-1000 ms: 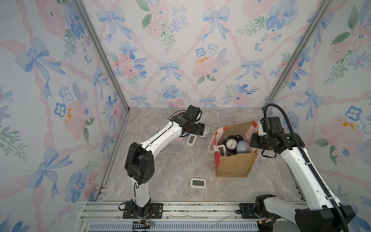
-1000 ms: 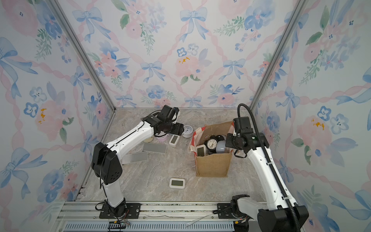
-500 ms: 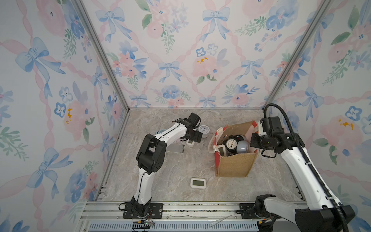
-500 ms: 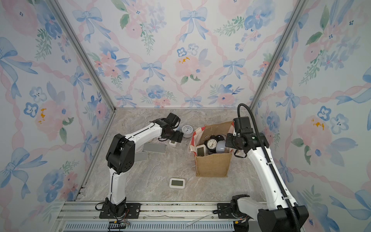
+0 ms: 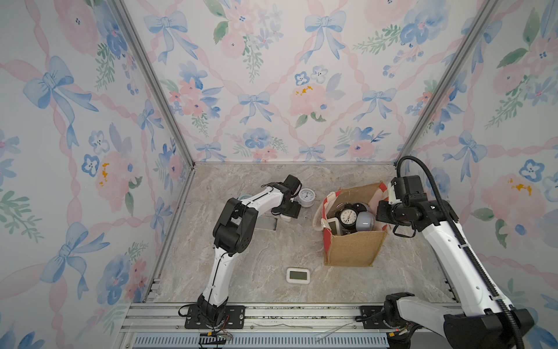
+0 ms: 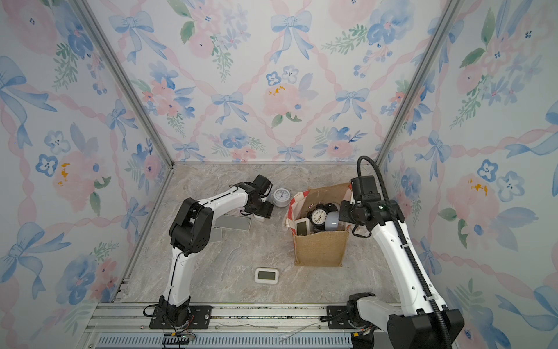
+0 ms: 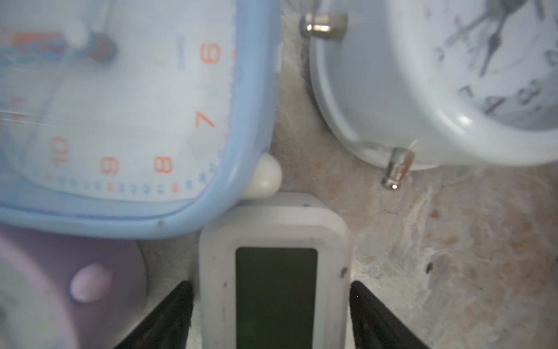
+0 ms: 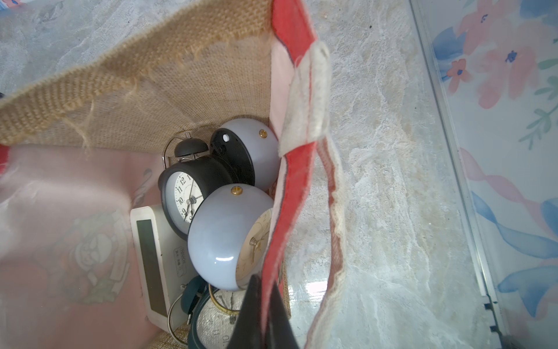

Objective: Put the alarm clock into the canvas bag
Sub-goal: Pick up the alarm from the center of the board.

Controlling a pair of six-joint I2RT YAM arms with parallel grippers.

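The alarm clock (image 7: 274,272), a white digital unit with a dark screen, lies flat on the marble table (image 5: 259,266) near the centre of both top views. It is left of the bag (image 5: 351,250) and not yet in it. The left gripper (image 7: 270,285) straddles it. One black finger (image 7: 175,317) is beside each long side, but the jaws are not yet closed on the clock's body. From above, the gripper hides nearly all of the clock.

Neighbours in the left wrist view: a blue clock (image 7: 120,105) with orange numerals, its cream foot just at the alarm clock's end. A round white clock (image 7: 453,75) on metal feet stands apart from it. A lilac clock (image 7: 45,287) is blurred.

Change over the last second: the left arm (image 5: 238,223) has folded, and its elbow has shifted from the lower left toward the centre of the frame. The wrist has dropped onto the alarm clock, which then lay in open view just below the gripper. Half a second ago the gripper already covered it. The round white clock, the bag and the right arm (image 5: 447,241) keep their places.

The right gripper (image 8: 265,287), right of centre in both top views, is clamped shut on the bag's red side panel. The bag stands upright with its mouth open. Inside are a black bell clock (image 5: 348,217), a lavender clock (image 5: 364,221) and a white screen clock (image 5: 333,226).

A flat clock (image 5: 298,275) lies alone at lower centre, in the same place as before.
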